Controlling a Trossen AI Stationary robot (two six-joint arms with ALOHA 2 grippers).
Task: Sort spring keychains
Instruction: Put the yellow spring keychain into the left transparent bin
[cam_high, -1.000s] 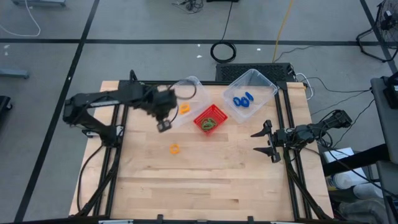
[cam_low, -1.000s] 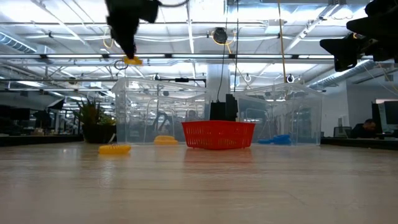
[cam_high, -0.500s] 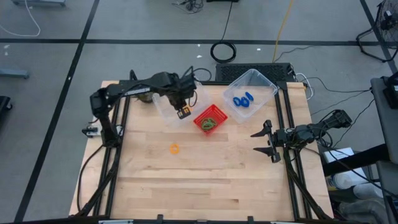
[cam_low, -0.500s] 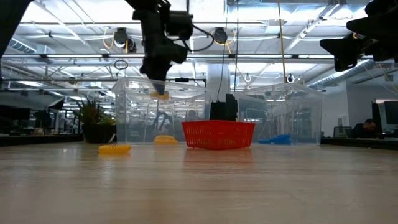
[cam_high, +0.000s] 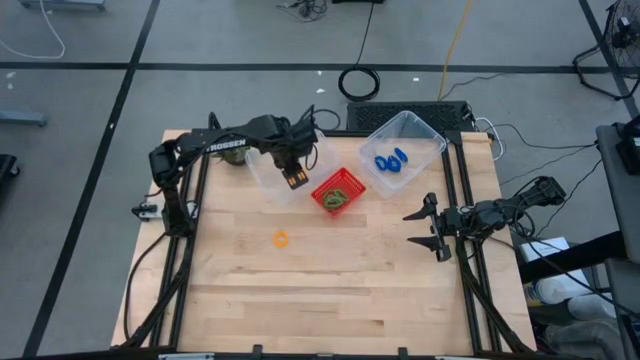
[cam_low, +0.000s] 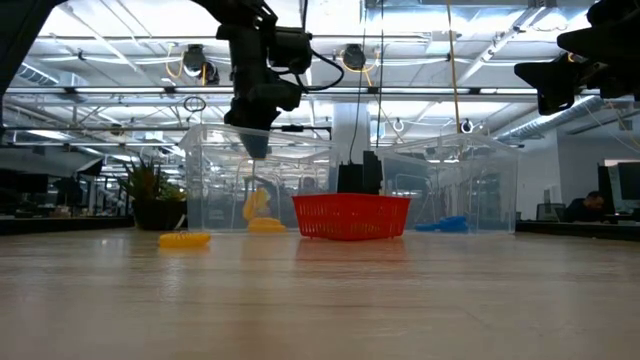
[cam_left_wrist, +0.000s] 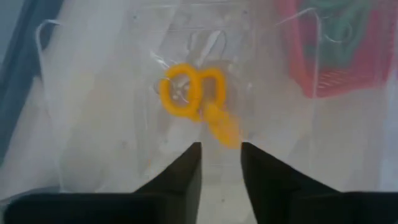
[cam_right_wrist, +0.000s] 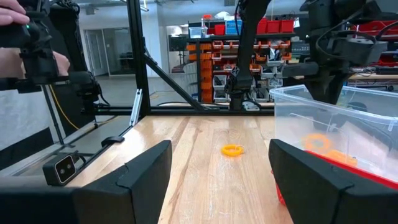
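Just ahead of the left gripper's (cam_left_wrist: 220, 163) slightly parted, empty fingers, orange spring keychains (cam_left_wrist: 189, 93) lie looped; one blurs, shape unclear.

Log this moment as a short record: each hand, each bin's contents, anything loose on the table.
left hand: open, above left clear bin, just let go
dropped keychain: orange, falling into that bin
left clear bin contents: orange keychains
red basket: green keychains
right clear bin: blue keychains
loose on table: one orange keychain
right hand: open, empty, waiting at table's right
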